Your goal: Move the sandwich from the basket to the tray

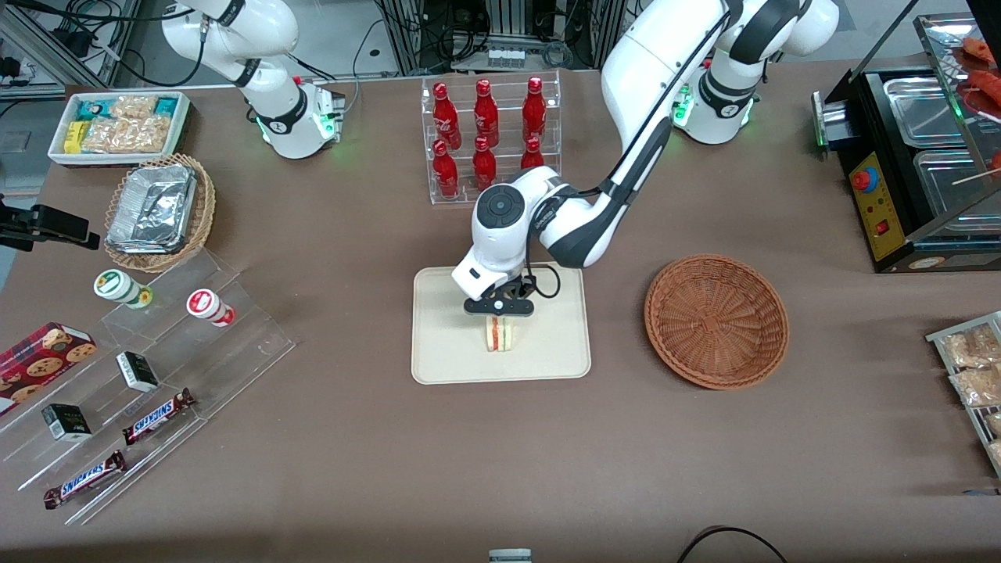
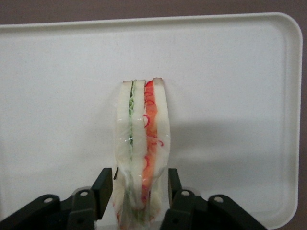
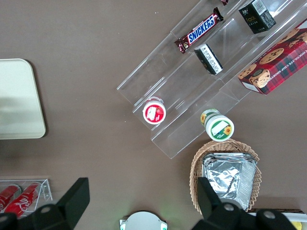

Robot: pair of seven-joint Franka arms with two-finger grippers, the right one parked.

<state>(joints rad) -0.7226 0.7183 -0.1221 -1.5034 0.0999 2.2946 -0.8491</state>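
**Sandwich on tray, jaws letting go of it**

Gripper (image 1: pixel 499 314) is low over the tray (image 1: pixel 446 360), jaws opening around the sandwich (image 1: pixel 500 335), one each side. Sandwich stands on edge on the tray middle, filling layers upright. Basket (image 1: pixel 715 319) sits beside the tray, toward the working arm's end of the surface.

the left arm's gripper (image 1: pixel 500 316) hangs over the cream tray (image 1: pixel 446 344) at the centre of the frame, its jaws opening around the top of the sandwich (image 1: pixel 501 335), which stands on edge on the tray with its striped filling facing the camera. the reddish-brown basket (image 1: pixel 716 320) sits on the brown tabletop (image 1: pixel 500 453) at centre right, beside the tray.
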